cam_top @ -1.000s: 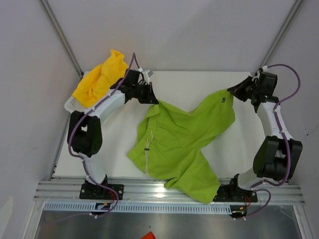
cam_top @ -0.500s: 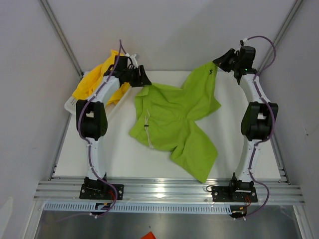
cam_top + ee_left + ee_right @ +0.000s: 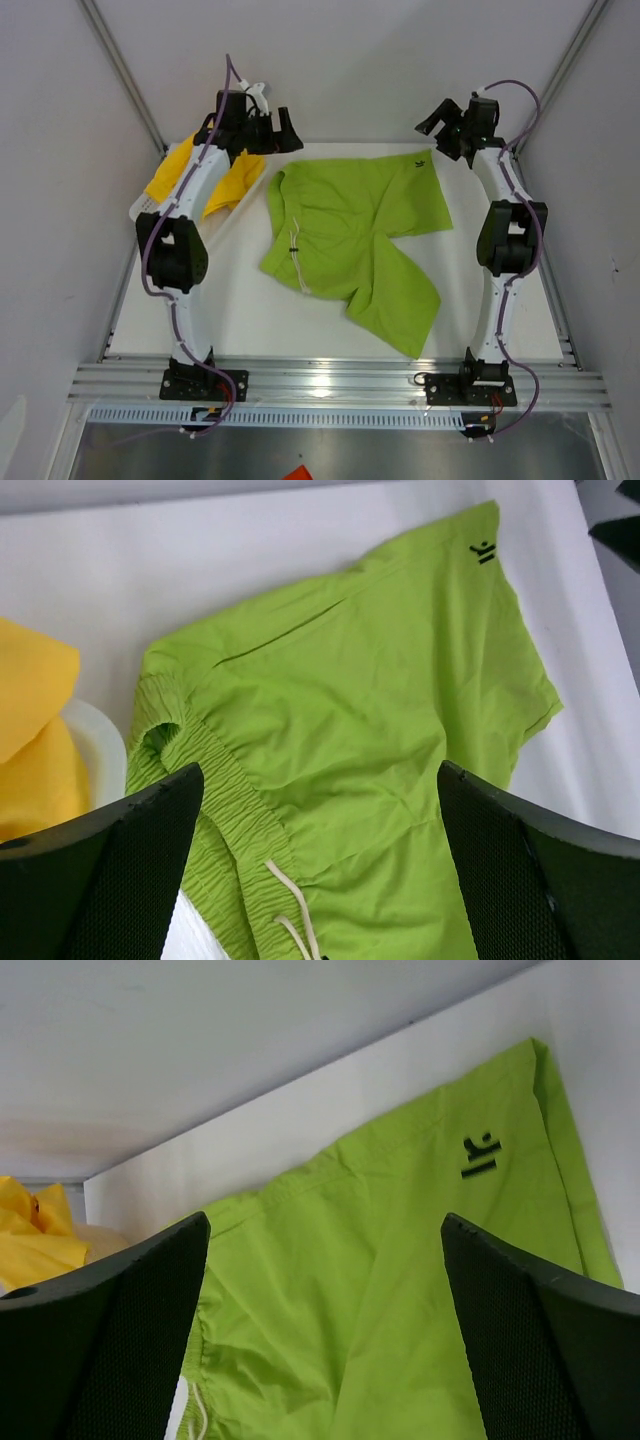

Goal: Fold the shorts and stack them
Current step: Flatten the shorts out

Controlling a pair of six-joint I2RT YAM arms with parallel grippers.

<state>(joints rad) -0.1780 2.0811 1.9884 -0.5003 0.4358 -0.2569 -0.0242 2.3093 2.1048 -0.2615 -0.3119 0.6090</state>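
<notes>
The lime green shorts [image 3: 350, 240] lie spread on the white table, waistband and white drawstring [image 3: 297, 265] to the left, one leg towards the near edge. Their dark logo [image 3: 419, 161] sits at the far right corner. The yellow shorts [image 3: 185, 180] are bunched in the basket at the far left. My left gripper [image 3: 275, 132] hovers open above the green shorts' far left corner [image 3: 340, 680], touching nothing. My right gripper [image 3: 440, 125] hangs open above the far right corner [image 3: 400, 1290], also empty. In both wrist views the jaws stand wide with cloth well below them.
A white mesh basket [image 3: 145, 208] stands at the table's far left edge, its rim [image 3: 100, 750] beside the green waistband. White walls close in behind and on both sides. Bare table [image 3: 230, 320] shows left of the shorts and at the right [image 3: 500, 300].
Both grippers opened and let go of the green shorts, which dropped flat onto the table. Both arms stretched out to the far edge.
</notes>
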